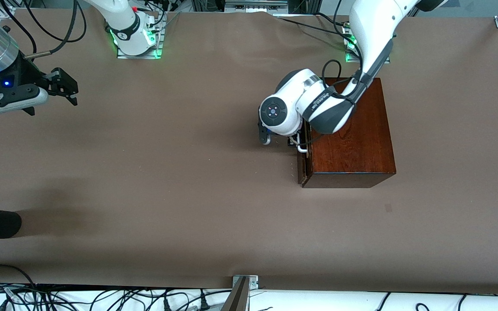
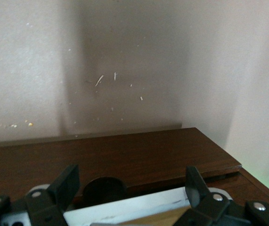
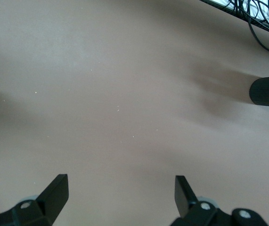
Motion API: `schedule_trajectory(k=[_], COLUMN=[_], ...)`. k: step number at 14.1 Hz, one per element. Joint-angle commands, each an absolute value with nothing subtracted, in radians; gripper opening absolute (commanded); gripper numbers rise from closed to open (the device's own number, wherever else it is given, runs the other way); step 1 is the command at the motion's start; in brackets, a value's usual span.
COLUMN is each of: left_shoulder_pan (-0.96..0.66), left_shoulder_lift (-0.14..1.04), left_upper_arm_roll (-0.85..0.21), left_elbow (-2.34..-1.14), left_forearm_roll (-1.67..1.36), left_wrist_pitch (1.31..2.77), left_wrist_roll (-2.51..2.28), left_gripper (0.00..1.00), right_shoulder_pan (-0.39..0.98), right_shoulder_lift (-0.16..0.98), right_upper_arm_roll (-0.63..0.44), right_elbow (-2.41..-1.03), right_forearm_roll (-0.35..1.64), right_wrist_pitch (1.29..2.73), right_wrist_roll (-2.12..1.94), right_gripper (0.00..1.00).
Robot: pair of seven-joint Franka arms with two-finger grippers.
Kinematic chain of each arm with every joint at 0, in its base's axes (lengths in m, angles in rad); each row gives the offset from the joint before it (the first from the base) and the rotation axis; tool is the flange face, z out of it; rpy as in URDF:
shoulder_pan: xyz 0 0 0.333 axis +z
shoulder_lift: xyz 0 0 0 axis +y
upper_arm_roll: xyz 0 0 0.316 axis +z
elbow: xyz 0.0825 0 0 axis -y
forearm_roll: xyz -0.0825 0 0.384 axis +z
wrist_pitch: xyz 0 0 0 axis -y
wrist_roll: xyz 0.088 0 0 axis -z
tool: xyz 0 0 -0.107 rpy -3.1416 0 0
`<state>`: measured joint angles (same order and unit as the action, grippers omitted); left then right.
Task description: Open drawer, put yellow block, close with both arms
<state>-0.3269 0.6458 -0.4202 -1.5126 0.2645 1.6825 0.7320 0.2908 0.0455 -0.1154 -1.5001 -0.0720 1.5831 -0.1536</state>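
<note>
Fingers (image 2: 66, 183) of left gripper (image 2: 130, 186) apart astride drawer (image 1: 303, 162) handle (image 2: 139, 209); right gripper (image 3: 120, 190) fingers likewise apart, empty, above table (image 1: 167, 172).

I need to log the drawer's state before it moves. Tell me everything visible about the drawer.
The drawer belongs to a glossy, dark reddish-brown wooden box toward the left arm's end of the table. It looks shut or barely open; no pale interior shows. Its front faces the right arm's end and carries a white bar handle. The left claw, fingers open, straddles that handle; contact is unclear.

brown table (image 1: 188, 172), cables (image 1: 102, 298) along edge
</note>
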Motion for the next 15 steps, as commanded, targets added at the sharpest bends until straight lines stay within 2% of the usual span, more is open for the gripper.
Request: schedule_trajectory(k=[1, 6, 9, 11, 14, 15], left_shoulder_pan=[-0.305, -0.263, -0.144, -0.111, -0.118, -0.121], left_shoulder_lift=[0.608, 0.441, 0.394, 0.399, 0.345, 0.306], left_upper_arm_roll=[-0.425, -0.425, -0.426, -0.416, -0.243, -0.173], left_elbow=[-1.519, -1.514, -1.401, -1.309, -1.310, -1.354], left_forearm_roll=[0.276, 0.247, 0.150, 0.159, 0.088, 0.042], left_wrist_pitch=[1.658, 1.698, 1.672, 1.591, 1.592, 1.597], left_wrist_roll=[0.741, 0.664, 0.678, 0.673, 0.658, 0.635], left_gripper=[1.00, 1.00, 1.00, 1.00, 1.00, 1.00], right_shoulder_pan=[0.285, 0.285, 0.285, 0.285, 0.285, 0.285], right_shoulder_lift=[0.041, 0.041, 0.041, 0.041, 0.041, 0.041], right_upper_arm_roll=[-0.114, -0.110, -0.109, -0.109, -0.109, -0.109], right_elbow=[-1.488, -1.488, -1.488, -1.488, -1.488, -1.488], right_forearm_roll=[-0.063, -0.063, -0.061, -0.060, -0.060, -0.060], right_wrist_pitch=[1.568, 1.571, 1.569, 1.572, 1.574, 1.574], right_wrist_roll=[-0.152, -0.147, -0.144, -0.146, -0.144, -0.144], right_gripper=[1.00, 1.00, 1.00, 1.00, 1.00, 1.00])
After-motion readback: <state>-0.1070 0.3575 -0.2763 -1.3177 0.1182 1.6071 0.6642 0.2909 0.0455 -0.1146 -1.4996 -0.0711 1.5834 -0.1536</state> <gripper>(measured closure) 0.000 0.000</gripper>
